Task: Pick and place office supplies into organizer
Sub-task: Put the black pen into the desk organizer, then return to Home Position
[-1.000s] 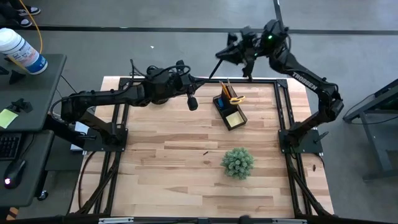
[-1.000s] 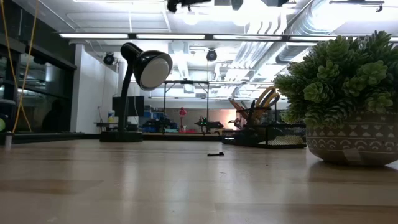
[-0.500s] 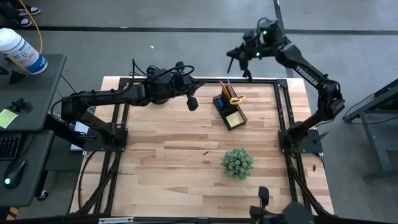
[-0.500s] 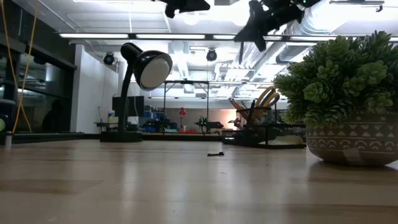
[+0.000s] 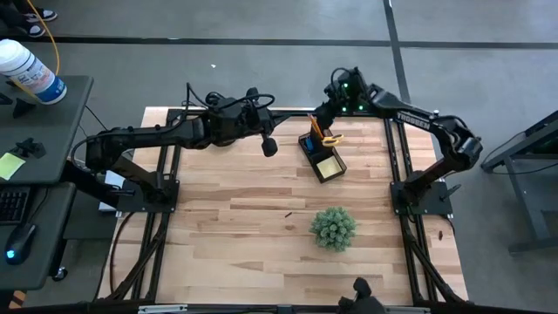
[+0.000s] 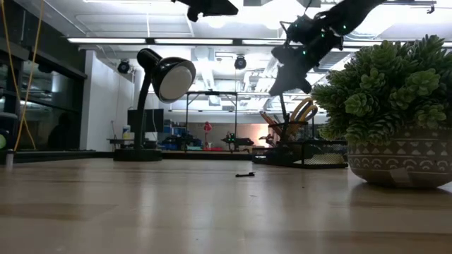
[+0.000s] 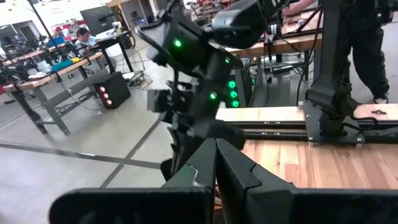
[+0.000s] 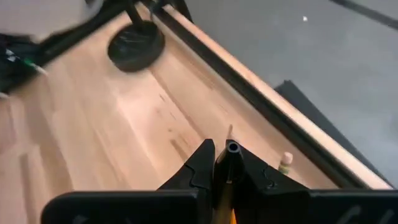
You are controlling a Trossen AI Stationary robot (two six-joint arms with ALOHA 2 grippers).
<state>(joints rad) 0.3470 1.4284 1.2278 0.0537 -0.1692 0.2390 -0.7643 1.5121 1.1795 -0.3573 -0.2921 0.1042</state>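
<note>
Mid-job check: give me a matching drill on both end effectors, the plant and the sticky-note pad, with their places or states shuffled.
1. left end effector
2. right end effector
3. plant
4. sticky-note pad

a. lying in the organizer tray
b. shut, holding nothing
c. shut on a pen, above the organizer
d. standing on the table, on the near side of the organizer

Pairs: 1-b, 2-c, 3-d, 4-a

Organizer [image 5: 319, 155] at table [image 5: 227, 227] centre's one o'clock; plant [image 5: 333, 228] at its six; lamp [image 5: 268, 144] at its nine; scissors [image 5: 330, 139] inside.
</note>
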